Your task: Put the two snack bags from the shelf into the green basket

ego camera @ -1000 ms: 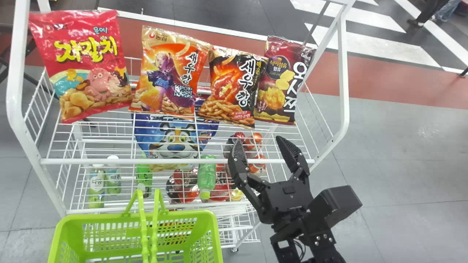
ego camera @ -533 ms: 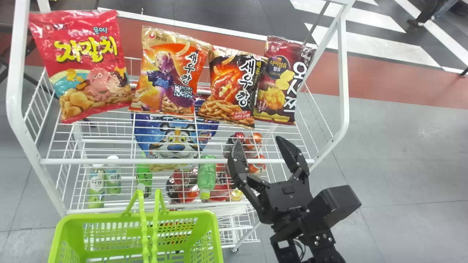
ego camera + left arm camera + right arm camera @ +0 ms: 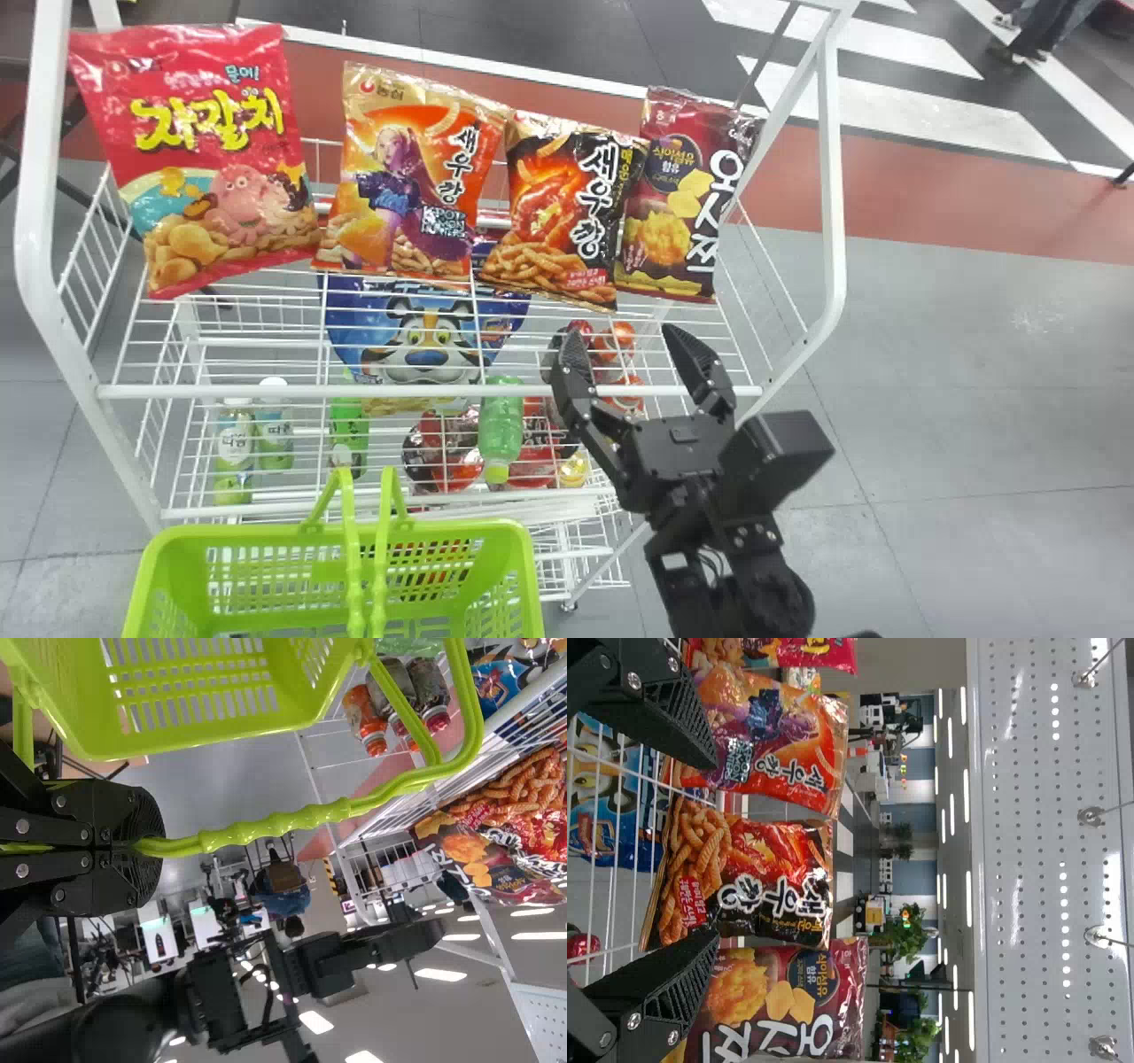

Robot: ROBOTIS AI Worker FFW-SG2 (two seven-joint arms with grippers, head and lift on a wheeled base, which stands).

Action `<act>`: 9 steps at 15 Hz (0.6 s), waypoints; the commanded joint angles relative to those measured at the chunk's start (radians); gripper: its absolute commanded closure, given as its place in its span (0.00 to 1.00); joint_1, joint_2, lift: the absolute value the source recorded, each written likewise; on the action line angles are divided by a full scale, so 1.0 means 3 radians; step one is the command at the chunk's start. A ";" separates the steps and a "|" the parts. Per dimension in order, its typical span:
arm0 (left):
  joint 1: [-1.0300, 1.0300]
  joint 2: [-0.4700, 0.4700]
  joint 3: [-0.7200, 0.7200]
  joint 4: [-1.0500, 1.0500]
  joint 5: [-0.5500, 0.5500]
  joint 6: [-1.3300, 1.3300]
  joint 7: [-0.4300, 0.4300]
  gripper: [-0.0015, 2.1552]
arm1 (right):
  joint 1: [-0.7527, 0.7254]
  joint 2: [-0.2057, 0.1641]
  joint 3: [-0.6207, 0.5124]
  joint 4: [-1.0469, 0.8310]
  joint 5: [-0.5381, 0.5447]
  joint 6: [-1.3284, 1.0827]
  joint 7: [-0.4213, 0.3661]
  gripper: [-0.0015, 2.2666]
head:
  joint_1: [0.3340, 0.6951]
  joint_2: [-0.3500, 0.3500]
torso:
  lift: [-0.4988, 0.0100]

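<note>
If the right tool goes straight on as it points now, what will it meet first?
Probably the black-and-orange snack bag, third from the left on the shelf in the head view; it lines up with the gap of the open right tool, though depth is hard to judge.

White wire shelf (image 3: 425, 391), with its load. Top tier: four snack bags stand side by side in a row, fronts toward the head camera; from left to right, red bag (image 3: 204, 89), orange bag (image 3: 399, 177), black bag (image 3: 567, 204) and maroon bag (image 3: 669, 190). Lower down, seen through the wires: a blue bag (image 3: 425, 332); two white-capped bottles (image 3: 235, 447) at the left, upright; a green bottle (image 3: 501, 425) nearer the middle, cap toward the front; round red packs (image 3: 452, 461) beside it.
</note>
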 commanded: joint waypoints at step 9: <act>0.0077 0.0011 -0.0022 -0.0029 -0.0123 -0.0005 0.0017 0.92 | -0.1359 0.0019 0.0105 0.1230 -0.0053 0.0058 -0.0067 0.07 | 1.00 0.00 | 0.96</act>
